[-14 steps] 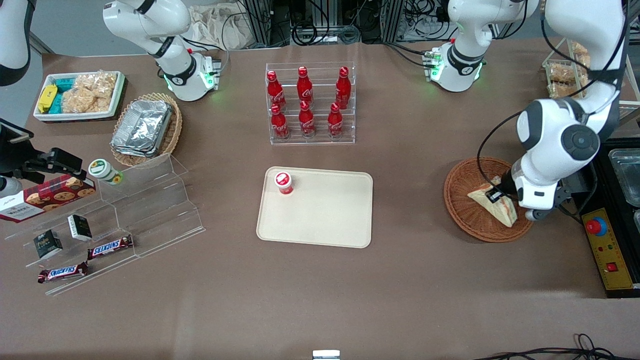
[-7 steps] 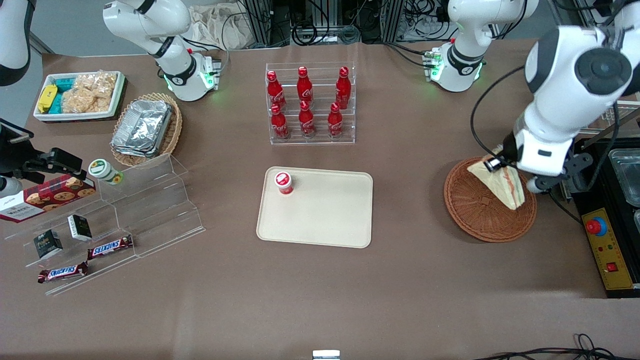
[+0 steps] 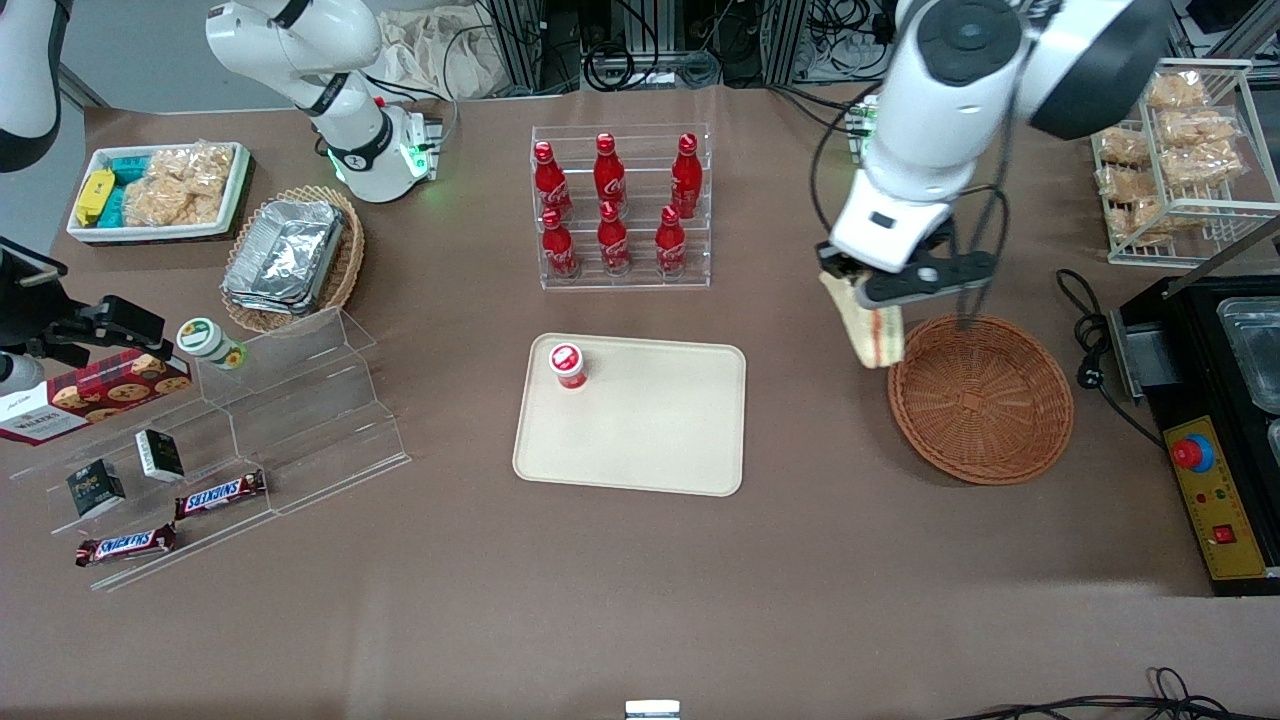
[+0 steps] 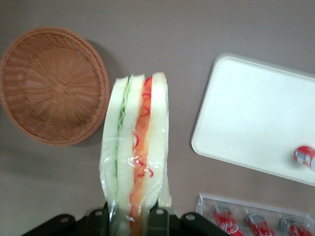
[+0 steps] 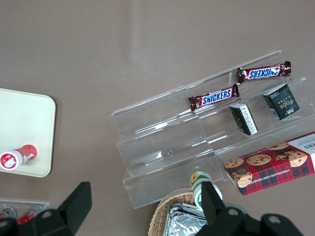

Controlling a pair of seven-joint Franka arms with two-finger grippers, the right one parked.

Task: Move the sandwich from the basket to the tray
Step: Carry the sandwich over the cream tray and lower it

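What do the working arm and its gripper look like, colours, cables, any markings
The working arm is glossy white with rounded segments and dark grey round joint caps. Black cables loop down alongside it. Its gripper, up above the table between tray and basket, has a white body and black fingers. No readable markings show.

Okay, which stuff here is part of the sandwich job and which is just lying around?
Job: wrapped triangular sandwich, clamped in the left gripper above the table; round reddish-brown wicker basket; cream rectangular plastic tray.

Lying about: red-capped cup on the tray; red cola bottles; Snickers bars.
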